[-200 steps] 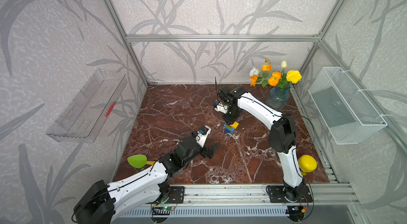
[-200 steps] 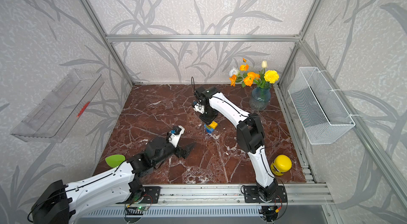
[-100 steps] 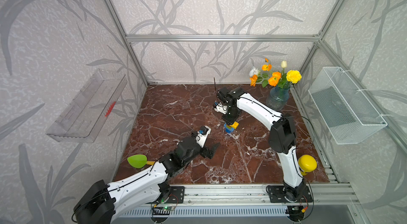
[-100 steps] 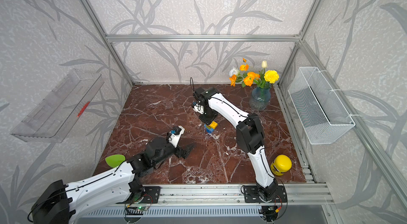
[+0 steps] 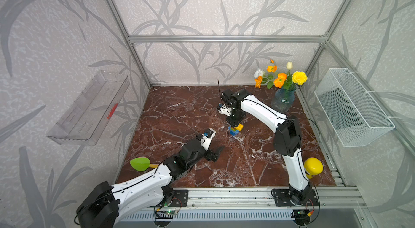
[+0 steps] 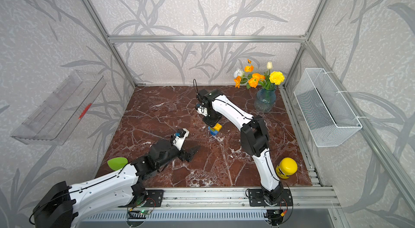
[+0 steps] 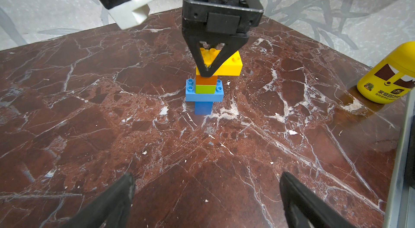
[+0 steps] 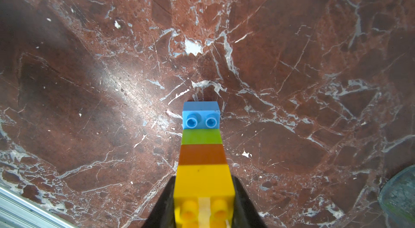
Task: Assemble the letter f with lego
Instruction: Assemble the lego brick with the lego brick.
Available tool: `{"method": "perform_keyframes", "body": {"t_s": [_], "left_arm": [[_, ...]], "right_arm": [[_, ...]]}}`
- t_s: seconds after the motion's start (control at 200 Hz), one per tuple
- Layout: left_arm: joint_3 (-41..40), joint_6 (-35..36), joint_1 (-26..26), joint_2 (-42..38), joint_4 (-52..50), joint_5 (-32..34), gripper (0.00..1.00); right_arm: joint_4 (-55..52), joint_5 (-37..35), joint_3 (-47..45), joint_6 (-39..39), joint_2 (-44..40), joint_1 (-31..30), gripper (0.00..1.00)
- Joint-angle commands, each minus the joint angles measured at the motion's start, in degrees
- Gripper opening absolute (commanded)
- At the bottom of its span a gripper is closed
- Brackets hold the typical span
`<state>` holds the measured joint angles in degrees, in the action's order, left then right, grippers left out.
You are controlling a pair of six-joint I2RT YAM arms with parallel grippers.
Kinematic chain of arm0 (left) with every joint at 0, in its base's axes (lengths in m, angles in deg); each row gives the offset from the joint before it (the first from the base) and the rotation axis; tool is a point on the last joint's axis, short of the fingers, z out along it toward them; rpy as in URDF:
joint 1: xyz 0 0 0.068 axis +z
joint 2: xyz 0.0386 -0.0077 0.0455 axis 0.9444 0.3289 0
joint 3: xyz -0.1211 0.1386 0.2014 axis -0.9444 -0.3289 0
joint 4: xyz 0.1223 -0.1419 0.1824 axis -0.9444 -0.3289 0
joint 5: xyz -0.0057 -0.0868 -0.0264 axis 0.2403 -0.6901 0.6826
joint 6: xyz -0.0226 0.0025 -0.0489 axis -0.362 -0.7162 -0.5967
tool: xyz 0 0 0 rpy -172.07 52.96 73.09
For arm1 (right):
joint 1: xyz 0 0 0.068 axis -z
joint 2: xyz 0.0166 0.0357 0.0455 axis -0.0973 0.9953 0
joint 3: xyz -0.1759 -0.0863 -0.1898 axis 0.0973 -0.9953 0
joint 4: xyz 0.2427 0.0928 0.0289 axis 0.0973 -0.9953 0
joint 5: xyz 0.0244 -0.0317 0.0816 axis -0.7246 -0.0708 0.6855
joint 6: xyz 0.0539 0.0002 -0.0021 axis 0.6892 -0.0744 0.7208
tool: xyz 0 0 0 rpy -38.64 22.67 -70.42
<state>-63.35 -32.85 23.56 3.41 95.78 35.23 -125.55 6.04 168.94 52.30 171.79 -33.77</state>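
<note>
The letter f (image 5: pixel 235 130) (image 6: pixel 215 130) stands upright on the marble near the table's middle. In the left wrist view it is a dark blue brick (image 7: pixel 203 108) at the bottom, a long light blue brick (image 7: pixel 204 97), green (image 7: pixel 205 89), orange (image 7: pixel 206 80), and a long yellow brick (image 7: pixel 232 65) on top that juts out to one side. My right gripper (image 5: pixel 234 124) (image 7: pixel 207 71) (image 8: pixel 203 193) comes straight down on it, shut on the yellow brick. My left gripper (image 5: pixel 216 154) (image 7: pixel 206 191) hovers well above the table in front and to the left of the stack, open and holding nothing.
A yellow bottle (image 5: pixel 313 167) (image 7: pixel 386 74) stands near the front right corner. A vase of flowers (image 5: pixel 283 101) is at the back right. A green leaf-shaped thing (image 5: pixel 139 163) lies by the left arm. A wire basket (image 5: pixel 350 108) and a clear tray (image 5: pixel 89 108) hang on the side walls.
</note>
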Motion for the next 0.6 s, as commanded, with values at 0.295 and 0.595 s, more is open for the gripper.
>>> {"method": "perform_keyframes", "body": {"t_s": [0.295, 0.595], "left_arm": [[1.92, 0.70, -0.14, 0.40, -0.19, -1.26, 0.99], [2.02, 0.62, -0.13, -0.10, -0.45, -1.81, 0.99]], "right_arm": [[-0.67, -0.98, -6.76, 0.06, 9.91, -0.31, 0.06], [0.33, -1.11, -5.77, 0.13, 8.04, 0.12, 0.06]]}}
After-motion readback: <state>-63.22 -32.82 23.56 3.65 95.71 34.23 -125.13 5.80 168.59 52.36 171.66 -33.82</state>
